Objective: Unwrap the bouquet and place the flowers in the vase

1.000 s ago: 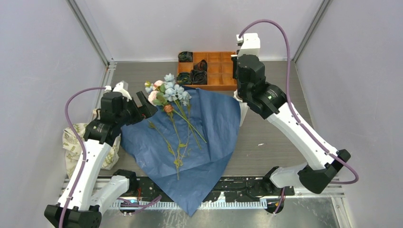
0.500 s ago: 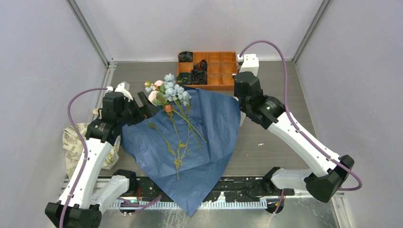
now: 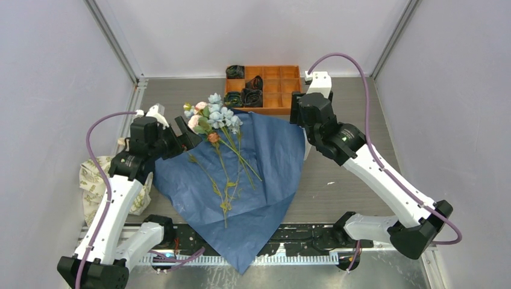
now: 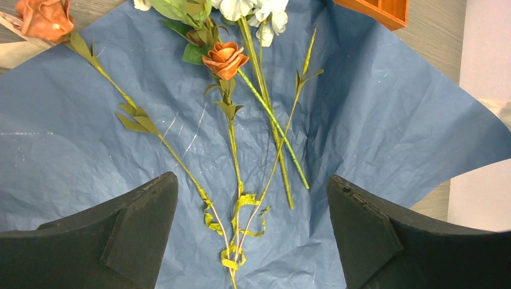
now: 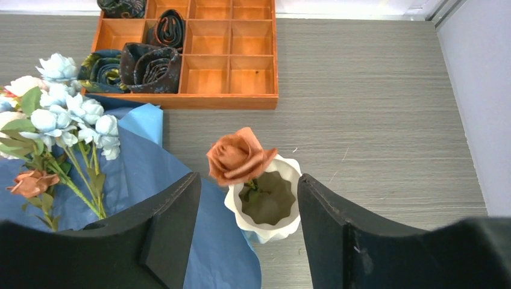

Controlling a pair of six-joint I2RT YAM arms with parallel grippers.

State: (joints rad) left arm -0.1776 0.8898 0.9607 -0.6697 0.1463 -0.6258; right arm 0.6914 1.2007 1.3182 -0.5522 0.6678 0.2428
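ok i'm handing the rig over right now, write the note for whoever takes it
Left gripper: open, empty, hovering over the stems on the blue wrapping paper.
Right gripper: open, empty, above the white vase.
Done: the paper is spread flat. One orange-brown rose stands in the vase, which sits at the paper's right edge.
Left: the remaining flowers lie on the paper, with the pale blue and pink blooms toward the orange tray, plus a small orange rose. They all need to go into the vase.
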